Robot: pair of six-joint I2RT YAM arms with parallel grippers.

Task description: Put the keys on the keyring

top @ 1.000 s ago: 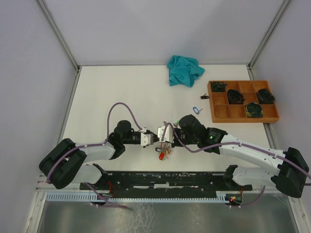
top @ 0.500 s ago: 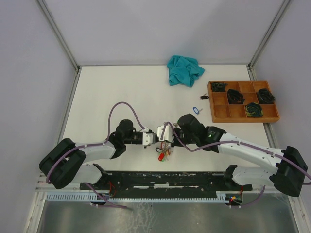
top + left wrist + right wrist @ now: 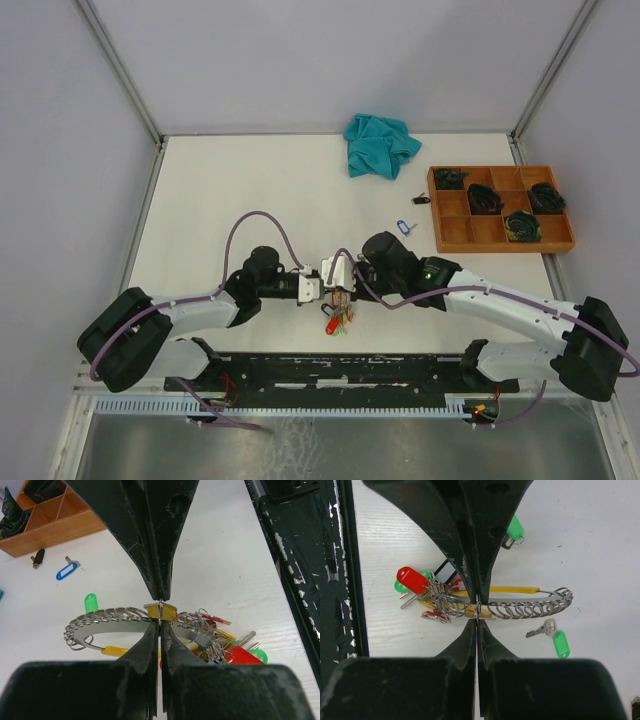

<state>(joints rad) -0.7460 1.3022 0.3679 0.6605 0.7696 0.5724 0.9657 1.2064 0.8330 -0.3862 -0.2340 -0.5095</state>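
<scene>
Left gripper (image 3: pixel 160 611) and right gripper (image 3: pixel 477 614) are each clamped tight on the keyring (image 3: pixel 122 624), at lower centre of the top view. Tagged keys (image 3: pixel 427 592) are bunched at one end.

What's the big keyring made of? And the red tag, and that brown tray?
The keyring looks like metal: it is silvery, thin and shiny, and it catches the light. The red tag looks like plastic: smooth, glossy, one solid colour. The tray looks like wood: orange-brown and matte with thin dividers, though any grain is too small to see.
</scene>
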